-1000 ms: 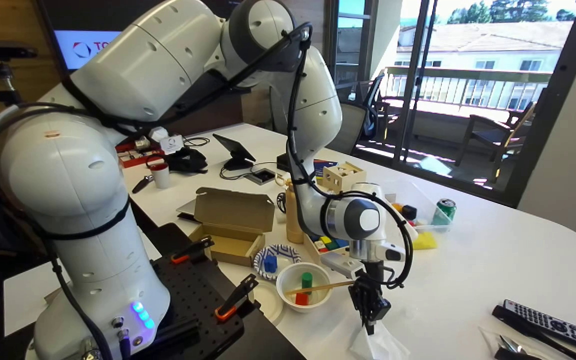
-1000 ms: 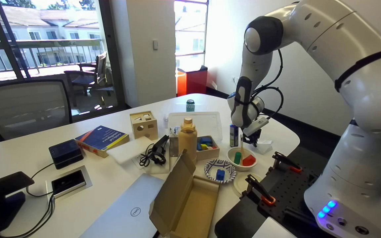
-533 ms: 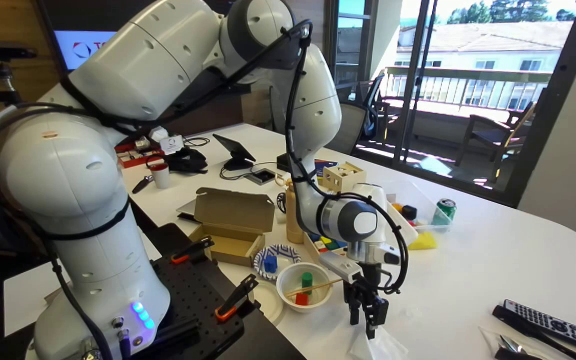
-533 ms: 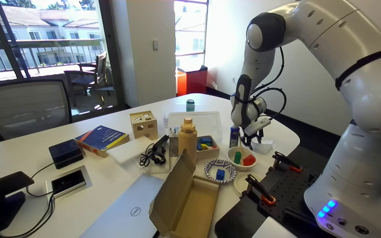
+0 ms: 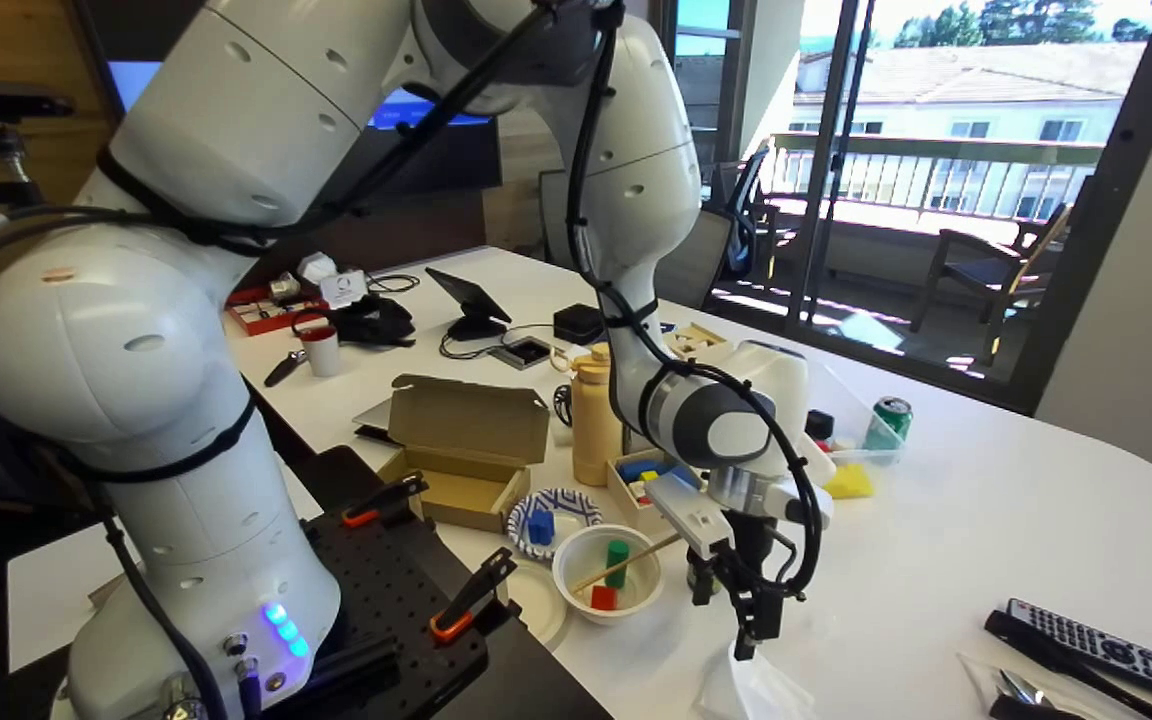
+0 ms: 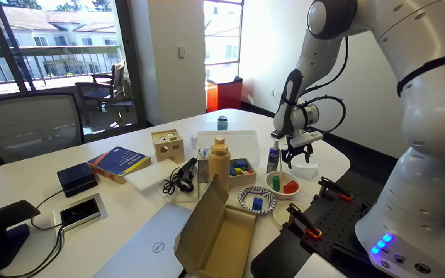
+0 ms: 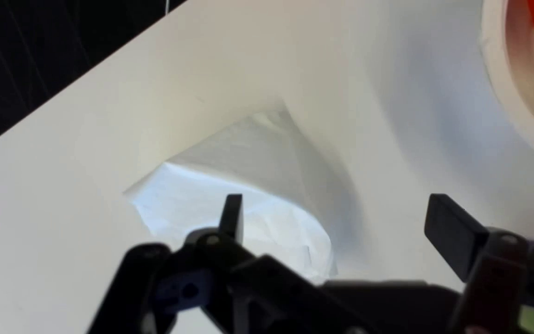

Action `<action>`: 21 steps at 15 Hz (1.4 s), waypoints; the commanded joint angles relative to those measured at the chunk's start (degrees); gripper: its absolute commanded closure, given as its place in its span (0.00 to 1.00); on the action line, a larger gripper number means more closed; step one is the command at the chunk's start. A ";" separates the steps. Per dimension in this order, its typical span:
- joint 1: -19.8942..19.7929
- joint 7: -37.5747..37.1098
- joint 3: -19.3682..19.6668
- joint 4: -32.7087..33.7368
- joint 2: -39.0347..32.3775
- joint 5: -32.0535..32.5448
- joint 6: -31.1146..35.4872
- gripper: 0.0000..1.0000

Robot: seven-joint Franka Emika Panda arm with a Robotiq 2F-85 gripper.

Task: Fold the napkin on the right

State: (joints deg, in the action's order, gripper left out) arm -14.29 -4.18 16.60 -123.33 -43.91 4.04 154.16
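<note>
While the claw hangs spread wide apart, the rumpled napkin lies curled on the desk below it. Beyond them, a white bowl holds a red block, a green block and a tilted stick. Farther off, a patterned bowl holds a blue block; past it, a shallow box holds coloured blocks, and a cardboard box stands open with its lid raised.

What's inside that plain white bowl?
The white bowl holds a green cylinder, a red block and the lower part of at least one thin stick that pokes out. What's beneath them is covered.
</note>
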 commanded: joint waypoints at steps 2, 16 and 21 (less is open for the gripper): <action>-8.65 5.91 -3.63 -1.48 4.67 -6.29 -3.46 0.00; -19.92 12.30 -9.39 3.70 -3.62 -15.02 1.85 0.00; -22.80 12.59 -11.16 6.59 -7.91 -16.47 0.78 0.00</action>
State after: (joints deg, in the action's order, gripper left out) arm -34.97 7.62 6.91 -118.99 -49.32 -10.75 155.29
